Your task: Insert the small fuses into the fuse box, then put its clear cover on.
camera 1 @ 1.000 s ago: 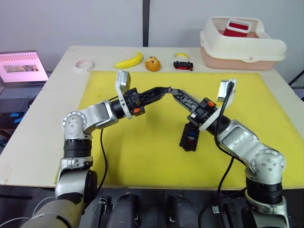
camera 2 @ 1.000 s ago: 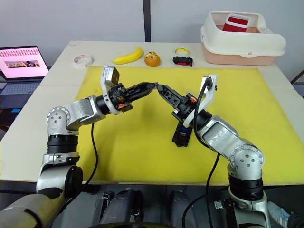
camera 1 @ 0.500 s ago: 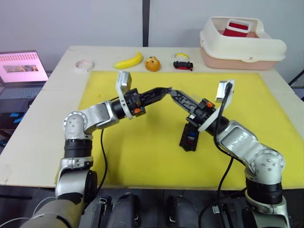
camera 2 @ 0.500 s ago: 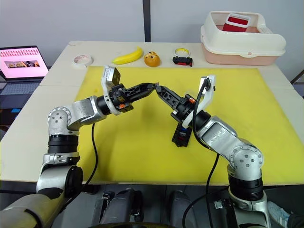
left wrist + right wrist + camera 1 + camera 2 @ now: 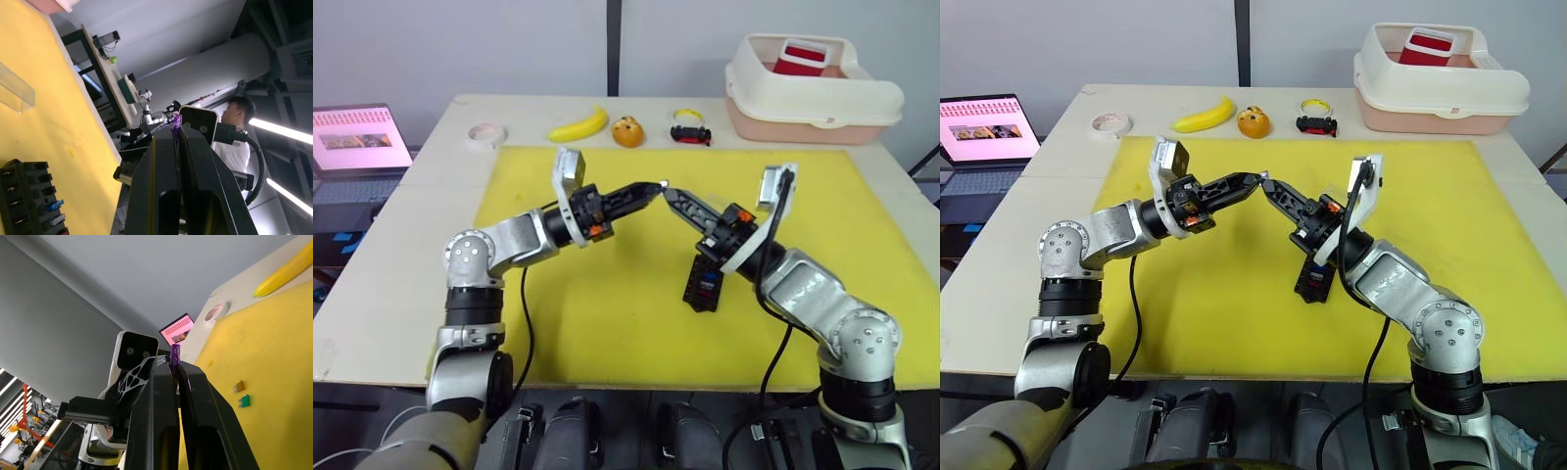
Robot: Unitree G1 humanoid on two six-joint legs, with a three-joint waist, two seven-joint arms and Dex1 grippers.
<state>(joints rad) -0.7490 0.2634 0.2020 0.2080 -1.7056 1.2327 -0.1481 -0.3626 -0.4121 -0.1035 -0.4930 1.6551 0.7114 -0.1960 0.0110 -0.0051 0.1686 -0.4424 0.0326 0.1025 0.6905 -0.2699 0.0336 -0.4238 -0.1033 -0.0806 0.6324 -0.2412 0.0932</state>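
My left gripper (image 5: pixel 658 187) and right gripper (image 5: pixel 670 193) meet tip to tip in the air over the yellow mat (image 5: pixel 607 323). A tiny purple fuse (image 5: pixel 176 128) sits at that meeting point. It pokes out between the shut right fingers (image 5: pixel 161 382) and lies in the seam of the shut left fingers (image 5: pixel 195 161). The black fuse box (image 5: pixel 703 282) stands on the mat under my right forearm, with a blue and a grey fuse in its slots (image 5: pixel 53 205). The clear cover (image 5: pixel 15 93) lies on the mat. A yellow-brown fuse (image 5: pixel 239 386) and a green one (image 5: pixel 245 401) lie loose.
Beyond the mat's far edge are a tape roll (image 5: pixel 487 134), a banana (image 5: pixel 579 124), an orange toy (image 5: pixel 626 131) and a black-and-red toy car (image 5: pixel 690 134). A cream bin (image 5: pixel 813 93) stands at the back right, a laptop (image 5: pixel 357 142) off the left. A person (image 5: pixel 234 112) stands behind.
My right gripper has closed: both grippers stay tip to tip at the purple fuse, the meeting point no lower.
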